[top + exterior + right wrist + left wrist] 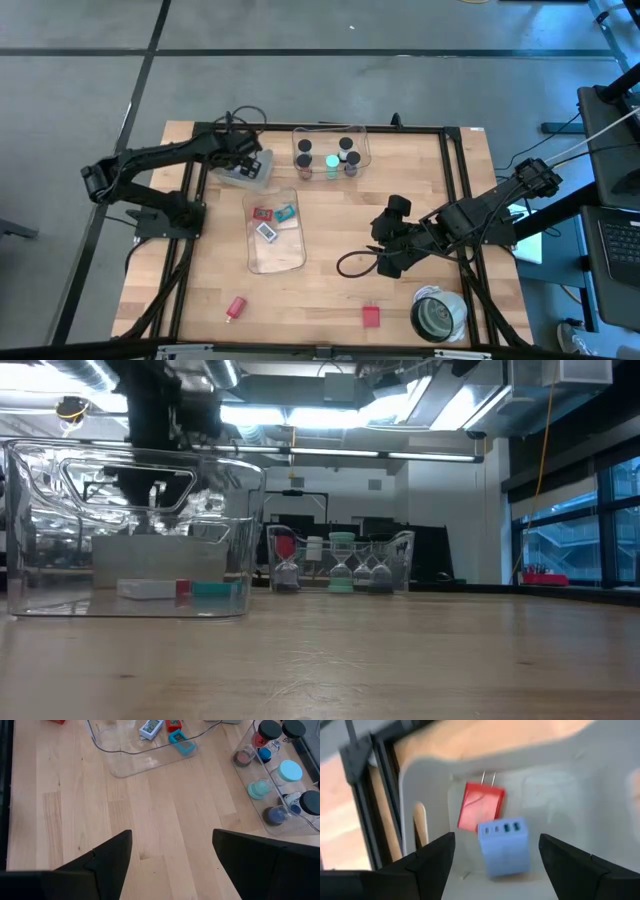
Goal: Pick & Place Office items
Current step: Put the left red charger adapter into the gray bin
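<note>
Hovering left gripper [492, 865], wide open, empty | red two-pronged plug block [481, 806] touching blue block [504, 846]

Looks like a lab or industrial workspace: exposed ceiling ducts [70, 372], strip lights [330, 418], concrete floor [300, 60], framed wooden desk [330, 300], large windows [585, 525].

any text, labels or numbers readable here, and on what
None can be read.
White tag in the long clear bin: has a printed face, too small to read.
Blue charger beside the red charger: only port slots, no lettering.
</note>
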Robot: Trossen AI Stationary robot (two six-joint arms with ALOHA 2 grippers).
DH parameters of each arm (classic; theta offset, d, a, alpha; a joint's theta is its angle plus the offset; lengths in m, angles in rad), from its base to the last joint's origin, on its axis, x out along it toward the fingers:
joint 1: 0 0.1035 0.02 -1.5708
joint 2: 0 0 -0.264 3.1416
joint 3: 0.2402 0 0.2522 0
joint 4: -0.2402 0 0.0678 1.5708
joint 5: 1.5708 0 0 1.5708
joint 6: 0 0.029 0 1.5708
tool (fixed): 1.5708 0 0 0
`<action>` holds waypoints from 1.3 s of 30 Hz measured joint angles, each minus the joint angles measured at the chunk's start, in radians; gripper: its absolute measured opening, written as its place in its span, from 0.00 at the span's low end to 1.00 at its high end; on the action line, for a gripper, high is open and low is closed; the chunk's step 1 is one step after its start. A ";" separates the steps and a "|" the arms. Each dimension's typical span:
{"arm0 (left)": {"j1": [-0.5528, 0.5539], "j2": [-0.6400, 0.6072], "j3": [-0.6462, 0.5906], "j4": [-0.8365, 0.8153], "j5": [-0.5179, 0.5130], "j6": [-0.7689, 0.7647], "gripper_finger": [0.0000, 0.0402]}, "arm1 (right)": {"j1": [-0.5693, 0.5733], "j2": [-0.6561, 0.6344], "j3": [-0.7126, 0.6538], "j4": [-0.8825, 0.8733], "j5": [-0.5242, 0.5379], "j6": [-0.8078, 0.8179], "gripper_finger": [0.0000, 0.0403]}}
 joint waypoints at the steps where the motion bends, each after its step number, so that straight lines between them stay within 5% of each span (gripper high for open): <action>1: -0.001 -0.003 0.031 -0.020 0.000 0.004 0.70 | 0.000 0.000 0.000 0.000 0.000 0.000 0.69; 9: -0.161 -0.083 0.142 -0.047 0.123 -0.064 0.65 | 0.000 0.000 0.000 -0.002 -0.001 0.000 0.69; 13: -0.361 -0.127 0.142 -0.038 0.194 -0.176 0.64 | 0.000 0.000 0.000 -0.002 -0.002 0.000 0.69; 20: -0.769 -0.152 0.142 0.045 0.160 -0.426 0.64 | 0.000 0.000 0.000 -0.002 -0.001 0.000 0.69; 29: -1.138 -0.044 0.142 0.263 0.123 -0.528 0.65 | 0.000 0.000 0.000 -0.002 0.000 0.027 0.69; 39: -1.305 0.149 0.142 0.390 0.228 -0.783 0.65 | -0.005 0.000 0.000 -0.001 0.045 -0.064 0.69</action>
